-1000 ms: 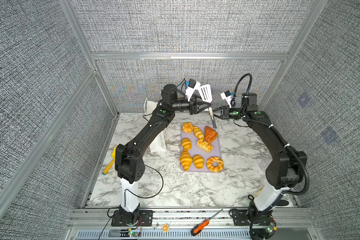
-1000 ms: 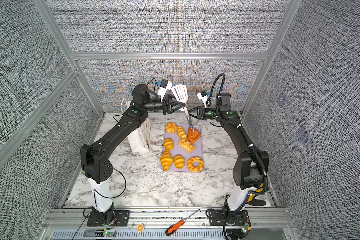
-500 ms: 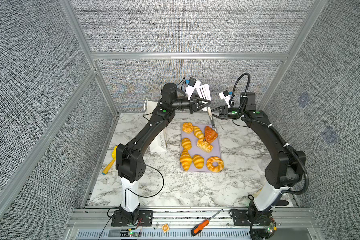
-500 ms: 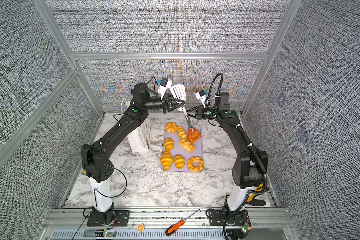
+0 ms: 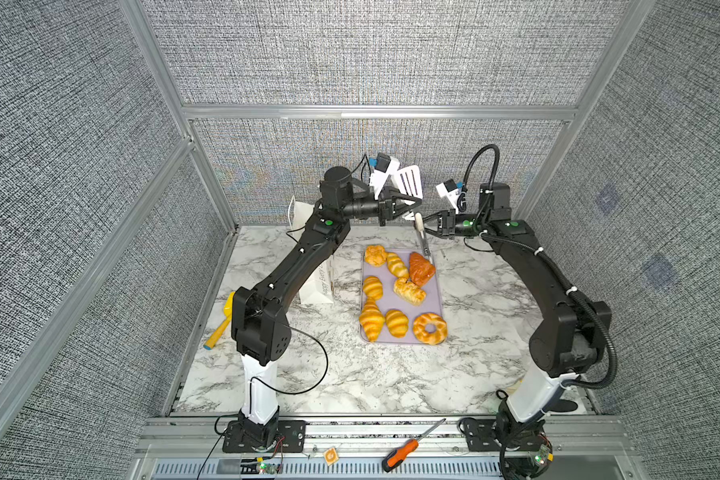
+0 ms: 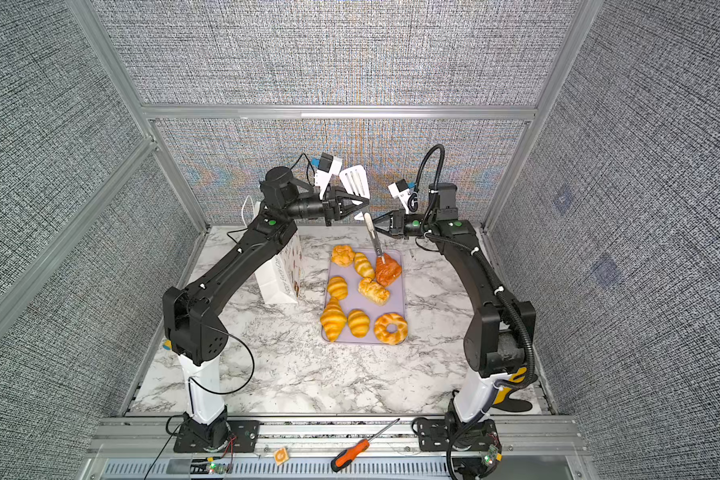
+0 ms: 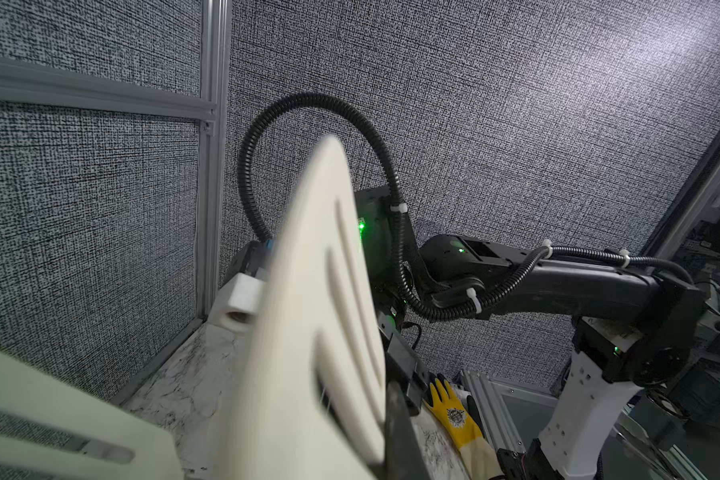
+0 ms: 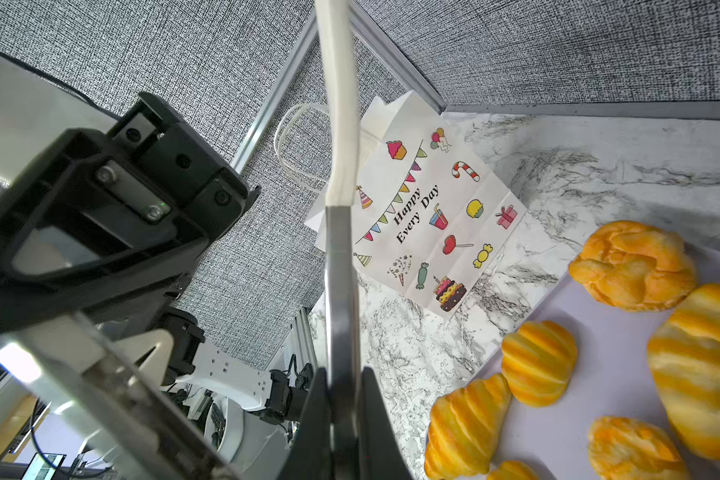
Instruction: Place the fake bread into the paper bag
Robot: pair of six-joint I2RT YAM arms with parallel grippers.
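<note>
On counter, centre-back: tray, w/ all eight pcs of fake bread lying on it. Left of tray, near it, stands paper bag, partly under L arm. At counter's left edge lies scoop. Over tray's back-right corner: spatula, head up, betw. L hand and R hand. On front rail: screwdriver.

From 3 to 6 o'clock of the lilac tray the marble table lies bare. At 12 o'clock a slotted spatula hangs; at 9, the left arm crosses over the paper bag.
</note>
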